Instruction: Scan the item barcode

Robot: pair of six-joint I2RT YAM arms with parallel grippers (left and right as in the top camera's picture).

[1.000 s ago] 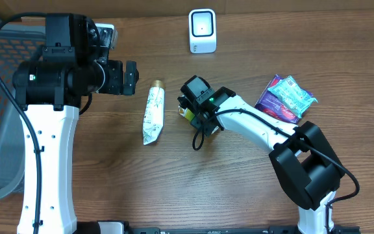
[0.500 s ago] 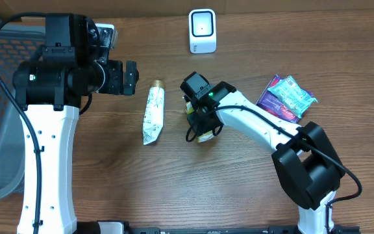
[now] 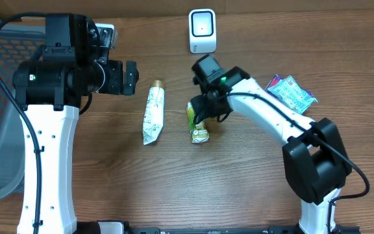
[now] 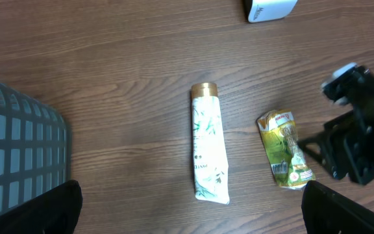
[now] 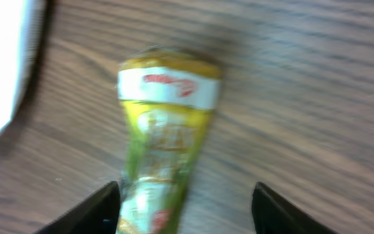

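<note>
Looking from overhead, the crinkled yellow-green foil pouch [image 3: 198, 125] lies flat on the brown wooden bench [image 3: 239, 188], well short of the white box scanner [image 3: 202, 30], with the right hand [image 3: 204, 112] over its upper end. From the left wrist, the left hand [image 4: 197, 209] hangs wide open and empty, parked clear. From the right wrist, the fingers stand parted and grip nothing, with the pouch just beside one, seemingly lined up for a pickup.

Glossy crinkled yellow packet [image 3: 199, 127], matt wood-grain table [image 3: 239, 195], smooth white tube [image 3: 152, 114]
</note>
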